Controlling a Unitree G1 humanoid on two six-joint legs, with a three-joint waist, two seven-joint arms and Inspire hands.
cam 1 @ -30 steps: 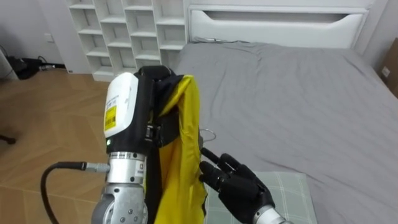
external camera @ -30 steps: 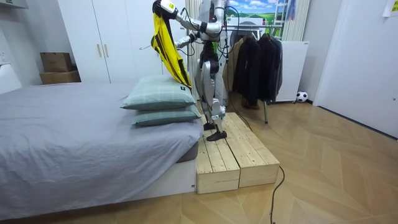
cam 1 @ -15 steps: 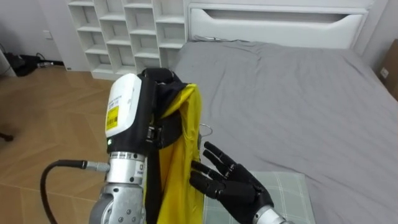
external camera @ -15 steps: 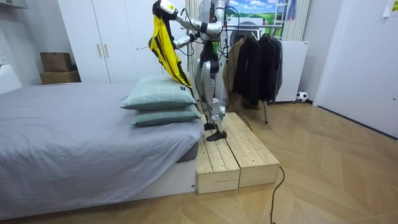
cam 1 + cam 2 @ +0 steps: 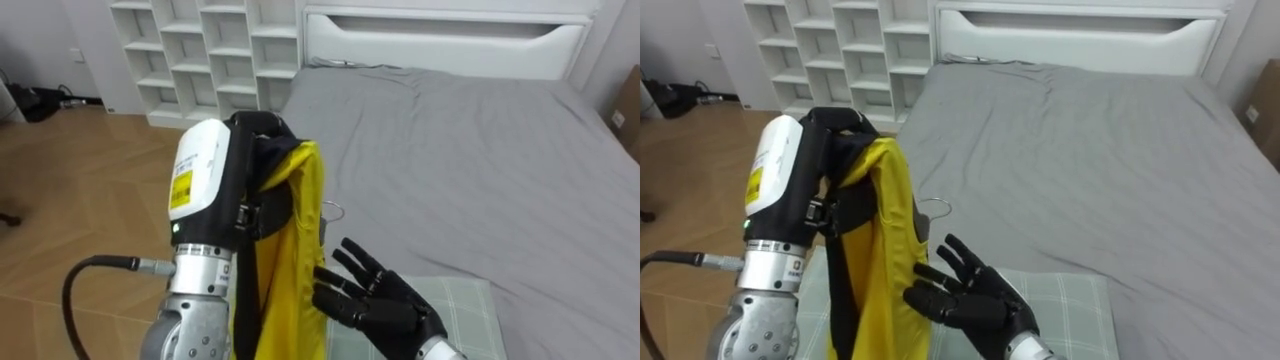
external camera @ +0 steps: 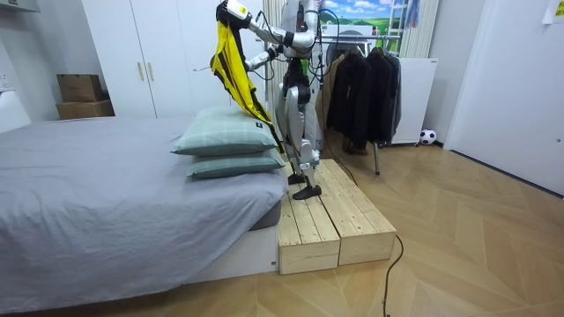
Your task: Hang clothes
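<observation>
My left hand is raised high in front of me, curled shut on the top of a yellow garment with black trim. The garment hangs straight down from it. A thin wire hanger hook pokes out at its right side. Just right of the cloth and lower is my right hand, open with fingers spread, fingertips close to the yellow edge and holding nothing. In the room view I stand on a wooden platform by the bed, and the garment dangles above the pillows.
A grey bed with a white headboard lies ahead, and white cube shelves stand at its left. Two green checked pillows are stacked below the garment. A rack of dark coats stands behind me.
My right hand has gone from curled against the yellow cloth to open and spread, and has let go. The left hand holds still, and the garment's lower part has swung slightly.
</observation>
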